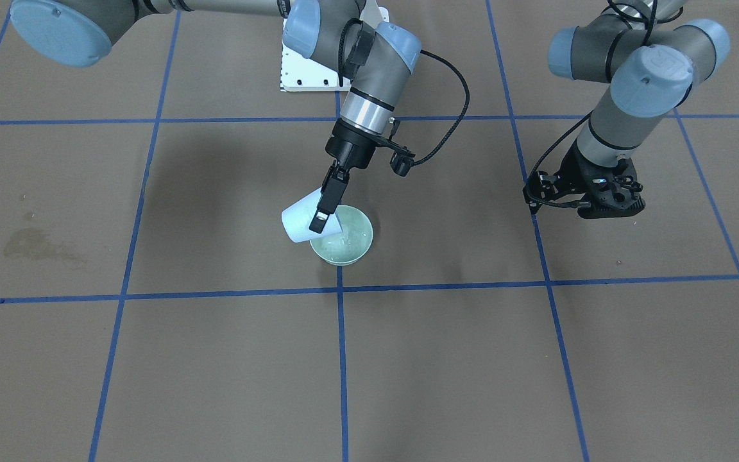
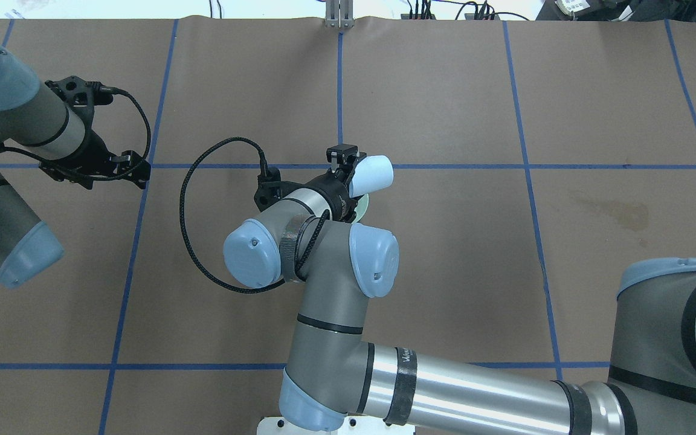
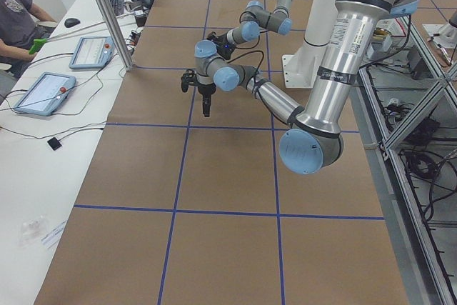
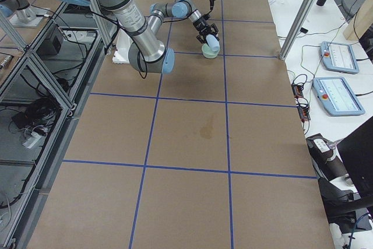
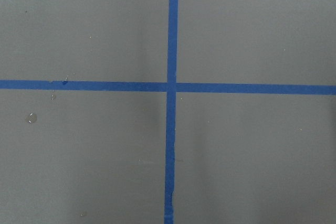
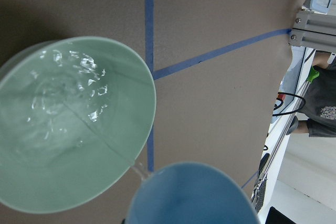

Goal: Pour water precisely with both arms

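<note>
pouring water (image 6: pixel 68 77) into green bowl (image 1: pixel 355 244) | clamped mid-wall on probably light, slick blue cup (image 1: pixel 297 221) with right gripper (image 1: pixel 322 215), sloshy so go easy | left gripper (image 1: pixel 602 200) fingers open, empty

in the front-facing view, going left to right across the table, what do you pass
dark stain → blue cup → green bowl → left gripper
</note>
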`<state>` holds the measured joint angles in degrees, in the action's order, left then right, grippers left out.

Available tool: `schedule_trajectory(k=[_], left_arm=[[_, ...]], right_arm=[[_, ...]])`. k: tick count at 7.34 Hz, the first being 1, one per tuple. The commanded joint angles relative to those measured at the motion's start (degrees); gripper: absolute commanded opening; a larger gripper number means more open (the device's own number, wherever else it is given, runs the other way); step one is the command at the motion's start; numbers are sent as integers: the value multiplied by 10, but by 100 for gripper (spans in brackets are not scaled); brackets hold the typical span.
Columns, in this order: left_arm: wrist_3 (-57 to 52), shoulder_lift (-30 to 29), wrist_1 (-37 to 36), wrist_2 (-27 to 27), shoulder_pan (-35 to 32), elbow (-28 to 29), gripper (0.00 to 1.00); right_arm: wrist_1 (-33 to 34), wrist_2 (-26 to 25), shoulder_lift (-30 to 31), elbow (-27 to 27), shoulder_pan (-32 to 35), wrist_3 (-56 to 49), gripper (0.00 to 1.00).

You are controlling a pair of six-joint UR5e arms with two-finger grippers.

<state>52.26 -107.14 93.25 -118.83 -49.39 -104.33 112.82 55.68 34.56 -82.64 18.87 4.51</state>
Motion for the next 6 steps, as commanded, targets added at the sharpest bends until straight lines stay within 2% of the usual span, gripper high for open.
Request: schedule_trajectory(k=[1, 2, 3, 4, 5, 6], left_arm=[[0, 0, 0, 0, 0, 0, 100], [0, 0, 0, 0, 0, 0, 100], [0, 0, 0, 0, 0, 0, 100], [0, 0, -1, 0, 0, 0, 100], [0, 0, 0, 0, 0, 0, 100], [0, 0, 0, 0, 0, 0, 100]], right_arm=[[-22, 72, 85, -139, 18, 92, 22], [-47, 76, 132, -203, 25, 134, 22], [-81, 91, 163, -232, 35, 184, 22], [-130, 137, 206, -268, 61, 223, 22], [-196, 186, 273, -305, 95, 226, 23], [-286, 212, 348, -320, 123, 226, 23]])
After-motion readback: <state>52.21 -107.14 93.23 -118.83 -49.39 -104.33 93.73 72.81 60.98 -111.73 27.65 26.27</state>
